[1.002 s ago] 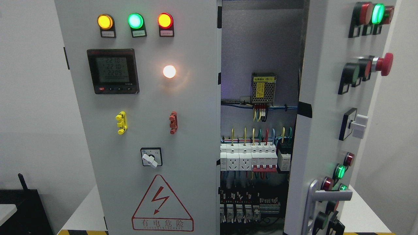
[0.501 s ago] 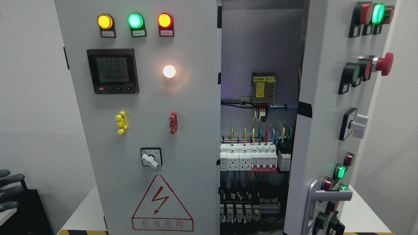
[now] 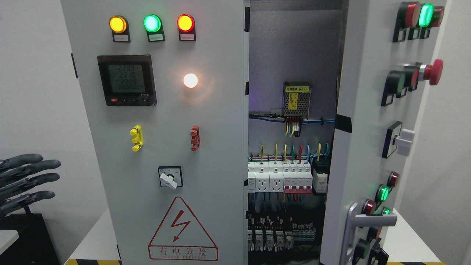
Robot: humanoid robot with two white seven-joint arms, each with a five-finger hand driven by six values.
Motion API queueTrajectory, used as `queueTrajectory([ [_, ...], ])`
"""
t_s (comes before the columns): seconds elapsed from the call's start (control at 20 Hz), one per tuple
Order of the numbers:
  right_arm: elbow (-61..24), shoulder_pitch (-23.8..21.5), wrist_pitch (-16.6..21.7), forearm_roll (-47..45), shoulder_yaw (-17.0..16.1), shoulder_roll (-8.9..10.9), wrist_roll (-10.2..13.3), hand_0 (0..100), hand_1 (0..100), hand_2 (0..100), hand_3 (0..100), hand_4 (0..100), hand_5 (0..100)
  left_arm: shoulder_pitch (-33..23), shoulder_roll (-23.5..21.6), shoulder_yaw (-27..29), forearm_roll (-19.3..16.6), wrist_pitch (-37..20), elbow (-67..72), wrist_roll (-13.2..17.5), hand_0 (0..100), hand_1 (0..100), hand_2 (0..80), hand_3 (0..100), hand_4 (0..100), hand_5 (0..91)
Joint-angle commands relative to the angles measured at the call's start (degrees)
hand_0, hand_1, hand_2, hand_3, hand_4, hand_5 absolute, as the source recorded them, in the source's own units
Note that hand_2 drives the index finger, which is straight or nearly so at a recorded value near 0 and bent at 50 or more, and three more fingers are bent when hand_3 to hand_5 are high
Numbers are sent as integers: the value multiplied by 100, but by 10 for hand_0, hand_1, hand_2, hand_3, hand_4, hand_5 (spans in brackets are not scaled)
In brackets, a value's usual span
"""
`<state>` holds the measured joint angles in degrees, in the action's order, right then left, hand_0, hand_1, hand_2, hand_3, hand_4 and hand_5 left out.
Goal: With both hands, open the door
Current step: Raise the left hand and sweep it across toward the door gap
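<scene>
**Head view: cabinet doors, one ajar, one shut**

Item: right door (image 3: 368, 121), sheet metal, rigid, hinged, probably heavy with mounted switches; stands swung partly outward, wiring exposed behind. Best hold, by judgement: its silver handle (image 3: 371, 221) or free edge. Left door (image 3: 165, 147) shut, smooth-faced, offering little to grip. Left hand (image 3: 25, 180) at frame's left margin, fingers extended, spread, empty, well apart from both doors. Change: hand risen further into view than half a second ago; doors unmoved.

Grey electrical cabinet, left door (image 3: 162, 147) shut, right door (image 3: 371, 140) swung open with wiring and breakers (image 3: 287, 178) showing inside, dark left hand (image 3: 22, 182) at the left edge, fingers spread, touching nothing
</scene>
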<state>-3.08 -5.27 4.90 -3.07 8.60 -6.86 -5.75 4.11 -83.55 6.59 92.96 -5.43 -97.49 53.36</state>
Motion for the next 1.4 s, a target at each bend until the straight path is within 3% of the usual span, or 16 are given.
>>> queueTrajectory([
  [0.0,0,0,2,-1,1,0,4,227,0,0,0,0,0,1775,92,-3136,-50,86,-393,-88,0,0,0,0,27,0],
  [0.2,0,0,2,-1,1,0,4,227,0,0,0,0,0,1848,471,-3199,-68,323,-437,-186,0,0,0,0,27,0],
  [0.45,0,0,2,-1,-8,0,4,227,0,0,0,0,0,1952,542,-3313,-156,350,-560,-247,0,0,0,0,27,0],
  [0.85,0,0,2,-1,1,0,-5,227,0,0,0,0,0,3761,972,-4955,-156,516,-569,-379,0,0,0,0,27,0],
  [1.05,0,0,2,-1,1,0,4,227,0,0,0,0,0,4386,1411,-5413,-156,824,-569,-431,0,0,0,0,27,0],
  [1.2,0,0,2,-1,1,0,4,227,0,0,0,0,0,4913,1701,-5694,-156,1096,-560,-957,0,0,0,0,27,0],
  [1.35,0,0,2,-1,1,0,-5,227,0,0,0,0,0,5485,1930,-6222,-156,1097,-499,-1056,0,0,0,0,27,0],
])
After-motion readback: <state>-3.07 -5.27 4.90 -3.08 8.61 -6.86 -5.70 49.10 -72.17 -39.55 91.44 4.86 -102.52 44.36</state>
